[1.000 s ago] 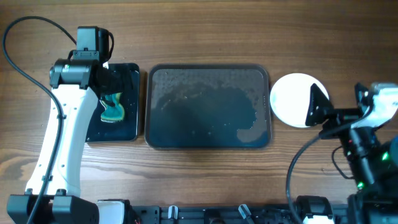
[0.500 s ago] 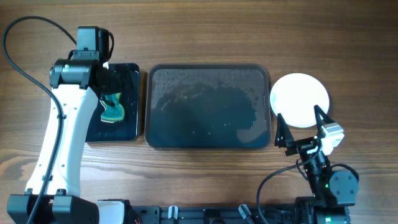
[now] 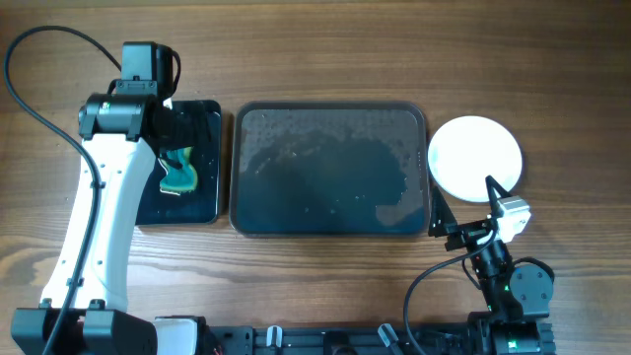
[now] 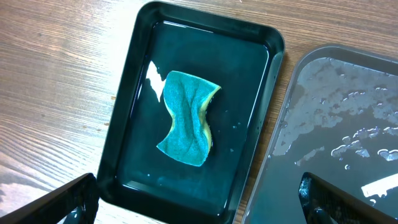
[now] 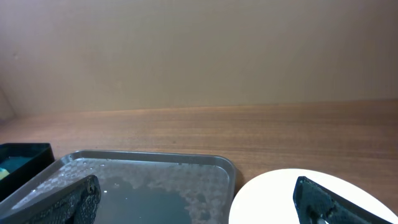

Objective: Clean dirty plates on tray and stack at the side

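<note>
The tray (image 3: pixel 330 170) lies mid-table, wet and with nothing on it; it also shows in the right wrist view (image 5: pixel 155 180) and the left wrist view (image 4: pixel 348 124). A clean white plate (image 3: pixel 475 158) rests on the wood just right of it; whether others lie under it I cannot tell. My right gripper (image 3: pixel 461 200) stands open near the table's front, just before the plate (image 5: pixel 292 193) and the tray's near right corner, holding nothing. My left gripper (image 4: pixel 199 205) hangs open and empty above the small black tray.
A narrow black tray (image 3: pixel 182 163) left of the big one holds a green sponge (image 3: pixel 179 173), seen lying in shallow water (image 4: pixel 186 118). The left arm (image 3: pixel 99 197) stretches along the table's left side. Bare wood surrounds the trays.
The right arm has pulled back from the plate's right side toward the front edge and turned, its open gripper now facing the plate and tray. The left arm has stayed still.
</note>
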`<state>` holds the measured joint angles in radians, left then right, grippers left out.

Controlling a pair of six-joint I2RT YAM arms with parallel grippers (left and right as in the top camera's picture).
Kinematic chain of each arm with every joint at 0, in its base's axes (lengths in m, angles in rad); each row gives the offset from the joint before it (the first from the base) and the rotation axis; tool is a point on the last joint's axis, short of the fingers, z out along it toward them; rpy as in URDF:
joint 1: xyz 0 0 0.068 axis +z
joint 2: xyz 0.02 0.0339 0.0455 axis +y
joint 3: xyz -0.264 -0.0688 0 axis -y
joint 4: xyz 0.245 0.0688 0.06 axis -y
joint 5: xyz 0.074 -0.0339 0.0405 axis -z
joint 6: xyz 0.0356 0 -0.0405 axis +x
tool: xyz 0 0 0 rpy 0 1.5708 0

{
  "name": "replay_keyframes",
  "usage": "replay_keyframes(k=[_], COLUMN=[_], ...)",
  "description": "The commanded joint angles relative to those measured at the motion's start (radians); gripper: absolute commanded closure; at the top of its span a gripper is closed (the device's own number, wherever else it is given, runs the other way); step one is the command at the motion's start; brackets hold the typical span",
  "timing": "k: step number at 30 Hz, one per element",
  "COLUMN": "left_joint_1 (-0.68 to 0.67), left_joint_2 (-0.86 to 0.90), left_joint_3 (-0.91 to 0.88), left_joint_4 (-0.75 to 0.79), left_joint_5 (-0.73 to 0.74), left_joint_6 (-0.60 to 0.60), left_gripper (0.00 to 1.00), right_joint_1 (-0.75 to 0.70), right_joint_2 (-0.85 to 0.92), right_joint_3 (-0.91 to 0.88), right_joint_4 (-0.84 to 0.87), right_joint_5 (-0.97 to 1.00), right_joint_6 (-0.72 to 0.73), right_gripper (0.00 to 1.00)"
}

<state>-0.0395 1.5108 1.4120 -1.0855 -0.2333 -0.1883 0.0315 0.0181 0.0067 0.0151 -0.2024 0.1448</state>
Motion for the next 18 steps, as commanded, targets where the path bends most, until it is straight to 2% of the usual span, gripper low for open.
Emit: replay_keyframes(k=[1, 18], left_joint_1=[-0.002, -0.003], left_joint_2=[0.004, -0.032], left_joint_3=[0.008, 0.008], left_joint_4=[-0.001, 0.000], left_joint_5=[0.012, 0.010], left_joint_6=[-0.009, -0.002], left_gripper=[0.00, 0.00], right_joint_1=[0.005, 0.005], right_joint_2=[-0.014, -0.014], right_joint_3=[-0.002, -0.002], right_joint_4=[0.003, 0.003], right_joint_5=[-0.016, -0.016], right_joint_6=[0.015, 0.015], right_gripper=[0.00, 0.00])
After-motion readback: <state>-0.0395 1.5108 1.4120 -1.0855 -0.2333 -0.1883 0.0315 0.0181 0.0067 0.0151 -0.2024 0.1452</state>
